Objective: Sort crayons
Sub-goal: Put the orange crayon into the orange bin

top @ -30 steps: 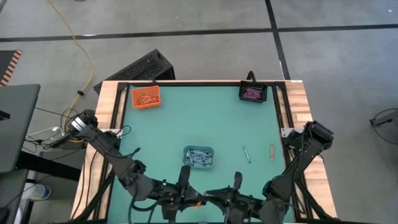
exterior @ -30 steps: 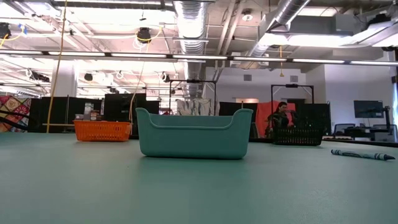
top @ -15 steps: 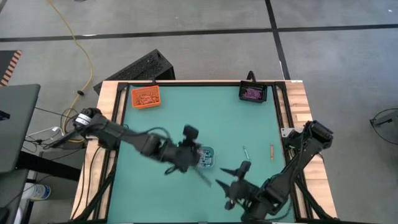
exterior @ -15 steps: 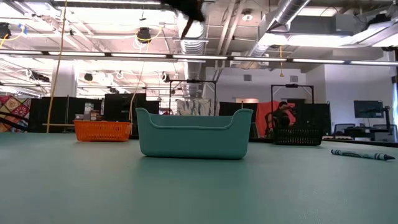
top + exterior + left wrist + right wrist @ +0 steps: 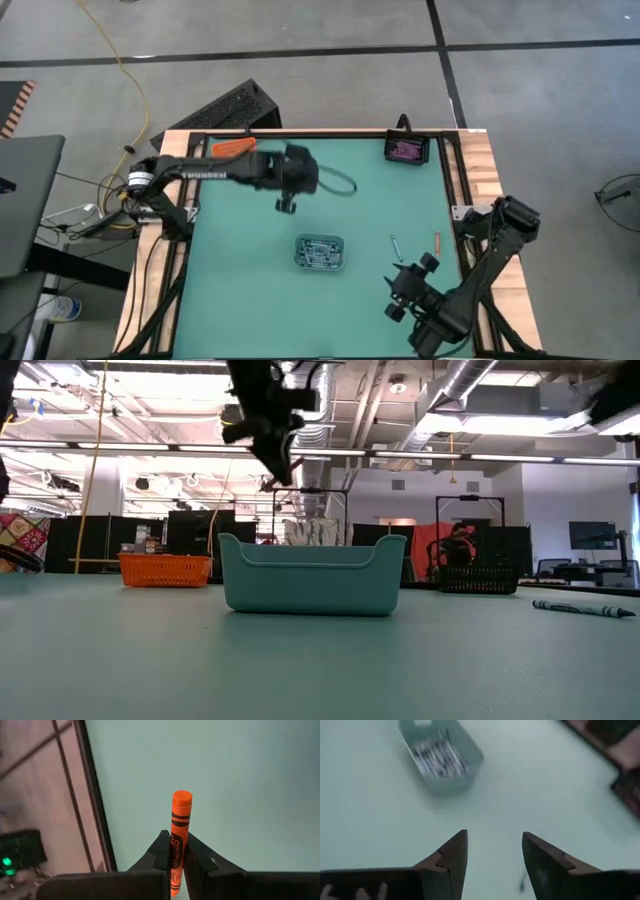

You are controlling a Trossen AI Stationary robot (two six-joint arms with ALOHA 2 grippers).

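Observation:
My left gripper [image 5: 286, 203] hangs over the table's far left part, between the grey tray [image 5: 320, 252] and the orange tray [image 5: 228, 147]. It is shut on an orange-red crayon [image 5: 179, 827]. The grey tray holds several grey-blue crayons [image 5: 439, 756]. One grey-blue crayon [image 5: 397, 247] and one orange-red crayon [image 5: 437, 242] lie flat on the mat at the right. My right gripper [image 5: 400, 290] stands open above the mat near them, with nothing between its fingers [image 5: 451, 857]. The black tray [image 5: 407, 150] holds purple-pink crayons. My left gripper pinches the orange-red crayon's wrapped shaft [image 5: 176, 851] between its two fingers. The crayon lies along the fingers, and its flat end [image 5: 182, 798] sticks out ahead of them. The fingers slant down toward the mat, and the crayon is lifted clear of it.
A black foam block [image 5: 225, 108] lies on the floor beyond the table's far left corner. The wooden table frame [image 5: 480, 170] borders the green mat. In the low view the grey tray [image 5: 312, 575] stands in the middle, and my left gripper [image 5: 272, 440] hangs high above it.
My left gripper has swung from the near edge over the grey tray and on toward the far left, near the orange tray. My right gripper has gone from the near edge a little toward the table's right and has turned.

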